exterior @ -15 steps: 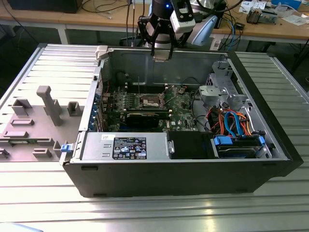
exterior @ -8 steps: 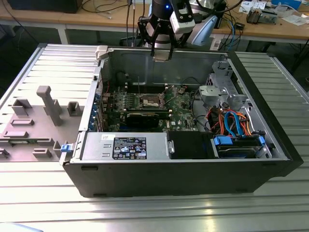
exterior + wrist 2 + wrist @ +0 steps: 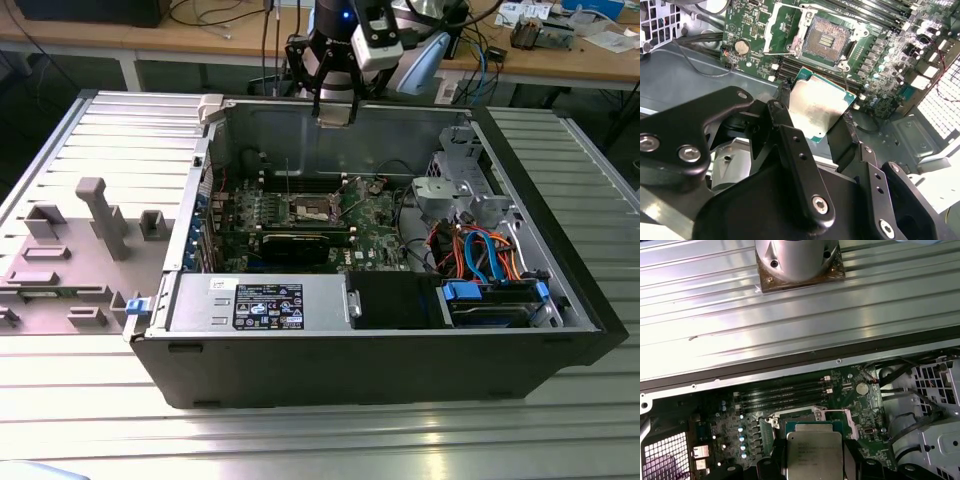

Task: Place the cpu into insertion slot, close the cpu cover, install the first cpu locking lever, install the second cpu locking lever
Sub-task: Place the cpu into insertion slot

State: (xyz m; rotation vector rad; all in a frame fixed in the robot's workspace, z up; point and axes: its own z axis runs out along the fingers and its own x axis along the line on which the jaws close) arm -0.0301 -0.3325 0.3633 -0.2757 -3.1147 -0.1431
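Observation:
My gripper [image 3: 335, 104] is shut on the cpu [image 3: 335, 113], a flat silvery square chip, and hovers near the top of the back wall of the open computer case. In the second wrist view the cpu [image 3: 819, 106] sits clamped between two black fingers [image 3: 784, 122], with the gripper [image 3: 815, 117] well short of the board. The insertion slot [image 3: 827, 39] lies uncovered on the green board, dark with a metal rim. The cpu cover [image 3: 784, 27] stands swung open beside it. In the first wrist view the cpu [image 3: 814, 454] hides most of the insertion slot [image 3: 805, 421].
The case holds a labelled power supply [image 3: 265, 300] at the front and a drive cage with blue and orange cables [image 3: 485, 255] on the exterior view's right. Long black memory slots [image 3: 785, 392] run beside the socket. Grey fixtures [image 3: 100, 220] stand outside the case.

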